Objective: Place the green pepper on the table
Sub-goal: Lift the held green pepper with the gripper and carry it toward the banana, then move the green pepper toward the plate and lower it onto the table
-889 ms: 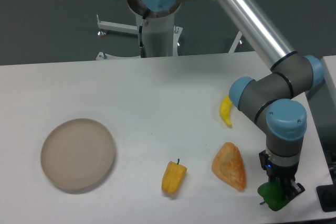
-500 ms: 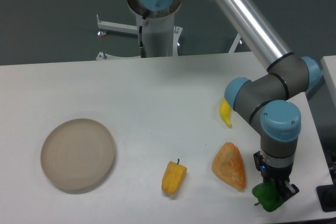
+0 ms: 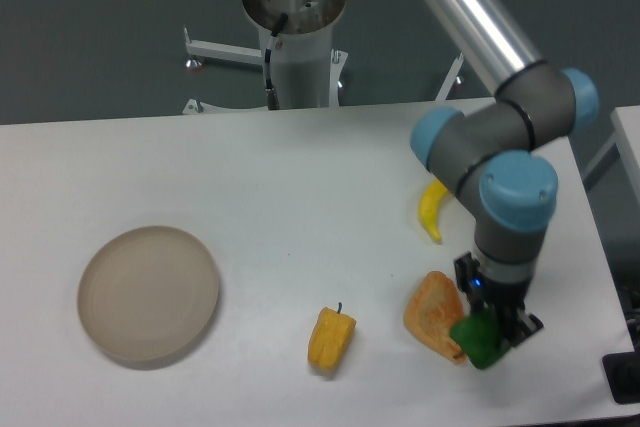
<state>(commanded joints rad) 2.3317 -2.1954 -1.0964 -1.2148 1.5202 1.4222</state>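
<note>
The green pepper point(image 3: 482, 344) is small, glossy and dark green, held in my gripper point(image 3: 492, 335) at the front right of the white table point(image 3: 300, 187). The gripper points down and is shut on the pepper, which hangs well above the tabletop, right beside the orange pastry-like item. The fingers are mostly hidden behind the pepper and the wrist.
An orange triangular pastry-like item point(image 3: 432, 313) lies just left of the gripper. A yellow pepper point(image 3: 331, 337) lies at the front centre. A yellow banana-like item point(image 3: 431, 211) lies behind the arm. A round beige plate point(image 3: 148, 293) sits at the left. The table's right edge is close.
The gripper has moved left and a little up with the green pepper, from near the table's front right corner to right beside the orange item.
</note>
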